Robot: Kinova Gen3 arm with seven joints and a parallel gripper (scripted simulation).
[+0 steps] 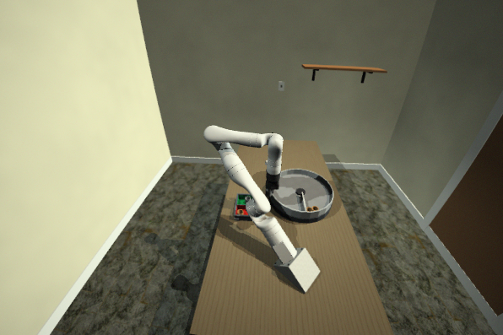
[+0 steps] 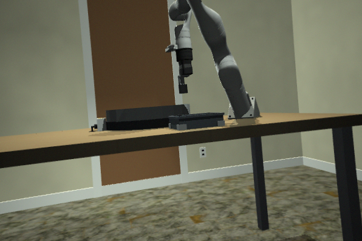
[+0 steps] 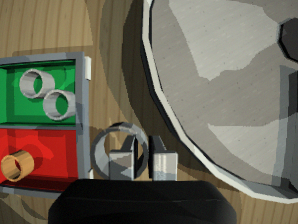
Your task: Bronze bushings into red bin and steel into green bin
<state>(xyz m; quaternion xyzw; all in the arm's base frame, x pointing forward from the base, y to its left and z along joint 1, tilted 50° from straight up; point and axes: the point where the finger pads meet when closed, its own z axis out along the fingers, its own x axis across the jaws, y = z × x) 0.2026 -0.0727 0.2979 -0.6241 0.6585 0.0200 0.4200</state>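
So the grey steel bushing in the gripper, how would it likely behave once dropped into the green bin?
The grey steel bushing, pinched in the gripper, is a short, rigid-looking ring, so it probably won't deform. Being round, it may roll briefly. The green bin has raised walls and already holds two steel bushings lying still, so it would likely settle against them.

A: The table top [image 3: 113, 10] looks like wood, matt, with fine straight grain lines. The turntable [image 3: 220, 76] reads as dull grey metal, smooth.

B: And the steel bushing [image 3: 113, 148] between the gripper [image 3: 143, 159] fingers?

A: Silvery metal, smooth, soft sheen. The two steel bushings [image 3: 48, 94] in the green bin [image 3: 20, 110] look alike. The bronze bushing [image 3: 16, 164] in the red bin [image 3: 56, 145] is a warm tan metal, matt.

B: The arm [image 1: 240, 168]?

A: Smooth white casing, slightly glossy.
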